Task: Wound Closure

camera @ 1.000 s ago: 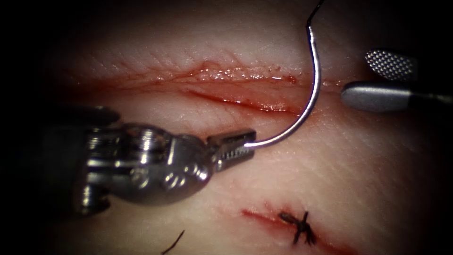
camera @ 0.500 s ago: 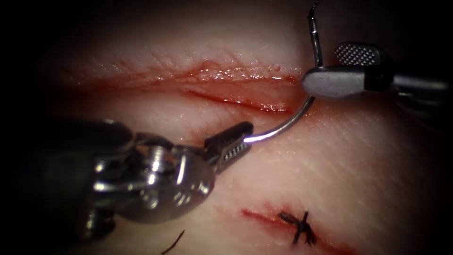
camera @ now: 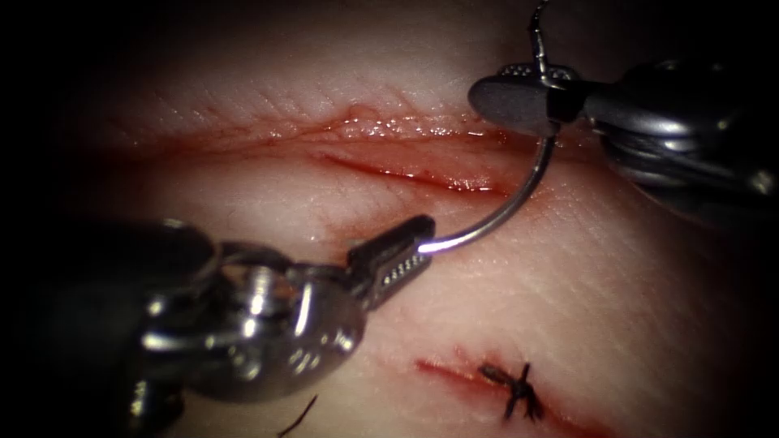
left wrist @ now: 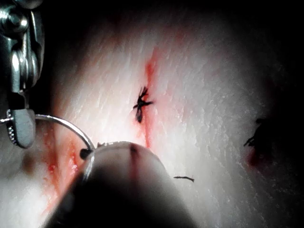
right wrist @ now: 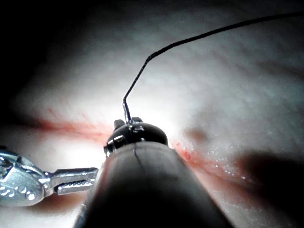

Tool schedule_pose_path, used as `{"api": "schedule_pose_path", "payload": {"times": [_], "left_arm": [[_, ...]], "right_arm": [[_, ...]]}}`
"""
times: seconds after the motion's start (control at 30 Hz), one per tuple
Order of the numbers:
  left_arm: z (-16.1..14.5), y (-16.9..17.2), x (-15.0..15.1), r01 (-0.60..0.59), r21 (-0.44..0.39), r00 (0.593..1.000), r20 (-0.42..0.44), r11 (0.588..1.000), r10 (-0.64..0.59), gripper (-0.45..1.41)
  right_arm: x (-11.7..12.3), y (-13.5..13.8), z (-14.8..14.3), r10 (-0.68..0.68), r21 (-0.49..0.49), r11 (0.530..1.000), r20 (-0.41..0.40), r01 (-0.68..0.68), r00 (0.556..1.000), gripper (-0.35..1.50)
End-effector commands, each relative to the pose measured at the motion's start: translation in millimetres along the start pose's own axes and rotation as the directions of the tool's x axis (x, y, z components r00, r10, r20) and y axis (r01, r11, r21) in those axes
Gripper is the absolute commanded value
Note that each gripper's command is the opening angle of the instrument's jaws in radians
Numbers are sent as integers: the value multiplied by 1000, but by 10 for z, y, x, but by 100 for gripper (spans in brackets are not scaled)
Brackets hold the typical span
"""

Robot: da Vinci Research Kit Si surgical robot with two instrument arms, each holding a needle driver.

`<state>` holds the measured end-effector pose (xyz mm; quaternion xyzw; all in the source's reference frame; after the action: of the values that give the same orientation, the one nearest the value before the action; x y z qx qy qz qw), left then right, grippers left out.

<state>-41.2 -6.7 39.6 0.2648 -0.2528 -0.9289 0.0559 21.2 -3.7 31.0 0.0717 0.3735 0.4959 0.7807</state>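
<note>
Shiny steel left gripper with ridged teeth, matte grey right gripper

Silver needle, black thread, red-streaked pale tissue.

Right tool now leftward, apparently closed on needle near tail.

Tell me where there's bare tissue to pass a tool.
Bare tissue lies right of the dark knotted stitch, and above the long red cut. It is crowded mid-field: the left steel needle driver grips the curved steel needle at its tip, and the right grey needle driver clamps it near the black thread.
</note>
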Motion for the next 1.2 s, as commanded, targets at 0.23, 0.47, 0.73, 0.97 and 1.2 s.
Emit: {"api": "schedule_pose_path", "payload": {"times": [0.23,0.47,0.73,0.97,1.2], "left_arm": [[7,-1,2,340,-98,921,-167,935,-353,69],[3,-23,-2,512,-373,737,-270,773,-619,116],[16,-62,-26,637,-600,482,-180,484,-857,111],[40,-58,-43,678,-659,417,-19,325,-909,111],[51,-41,-49,633,-762,306,84,137,-948,108]], "right_arm": [[15,9,-10,-110,-42,993,-80,107,991,-35],[16,4,-11,-182,68,979,-128,191,975,-35],[18,0,-13,-300,203,915,-232,348,925,-35],[17,-1,-13,-431,228,822,-348,522,832,-35],[17,-3,-10,-489,238,745,-441,623,753,-35]]}}
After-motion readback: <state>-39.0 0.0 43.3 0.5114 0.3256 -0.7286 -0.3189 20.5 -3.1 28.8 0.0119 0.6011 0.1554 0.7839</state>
